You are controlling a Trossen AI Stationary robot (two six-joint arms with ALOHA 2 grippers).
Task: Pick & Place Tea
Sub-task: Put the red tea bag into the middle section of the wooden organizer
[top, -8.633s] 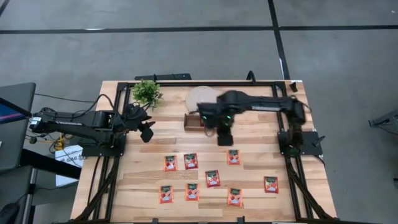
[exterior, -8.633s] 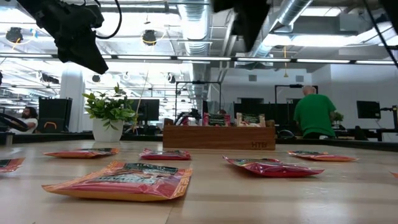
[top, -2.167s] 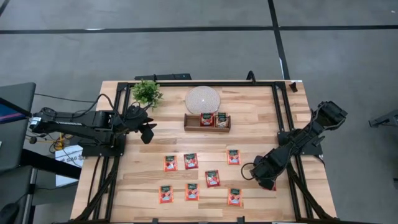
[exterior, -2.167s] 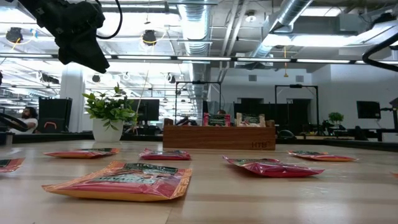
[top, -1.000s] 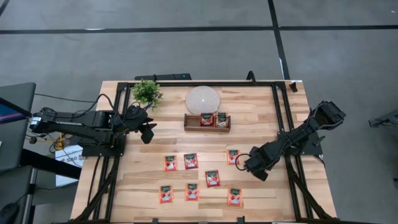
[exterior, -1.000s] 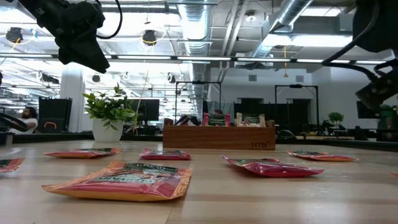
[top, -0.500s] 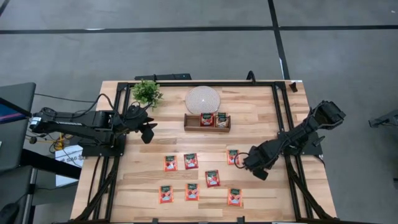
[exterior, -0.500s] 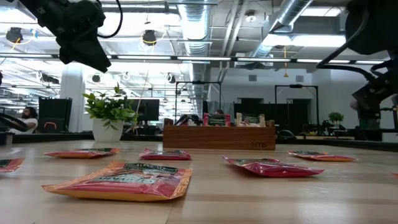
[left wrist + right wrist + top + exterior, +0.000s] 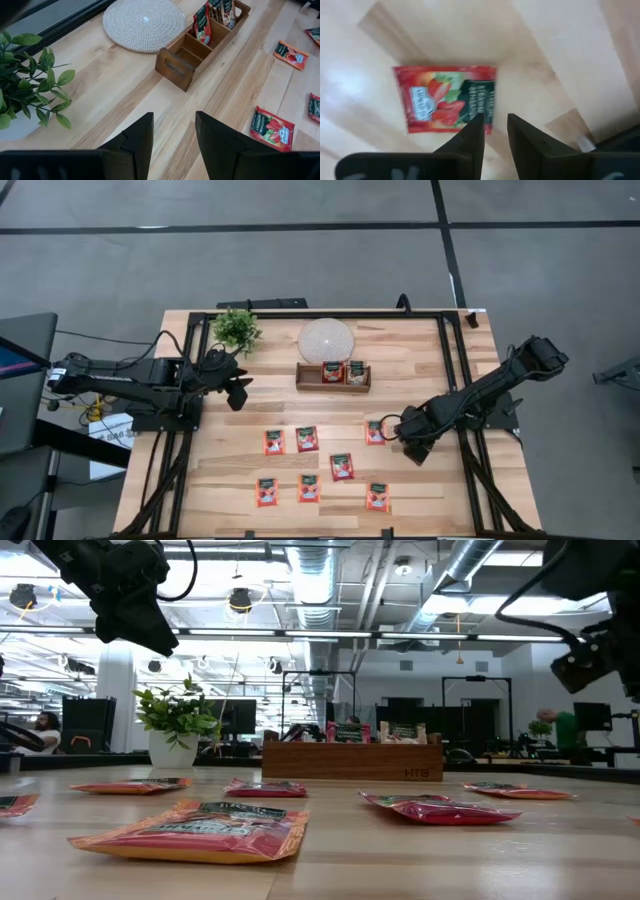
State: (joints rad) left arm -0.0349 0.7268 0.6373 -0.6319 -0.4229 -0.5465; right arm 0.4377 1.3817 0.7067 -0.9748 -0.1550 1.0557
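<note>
One sachet (image 9: 445, 99) sits under your right gripper (image 9: 494, 131) — fingers parted, empty — so lower and pinch; left gripper (image 9: 174, 137) waits open.

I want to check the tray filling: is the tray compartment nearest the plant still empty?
Yes, in the left wrist view the wooden tray has bare wood in its end compartment, while tea sachets stand in the others.

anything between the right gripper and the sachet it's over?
Nothing. The right wrist view shows the right gripper just over one edge of a red tea sachet lying flat on the table, with only bare wood around it.
</note>
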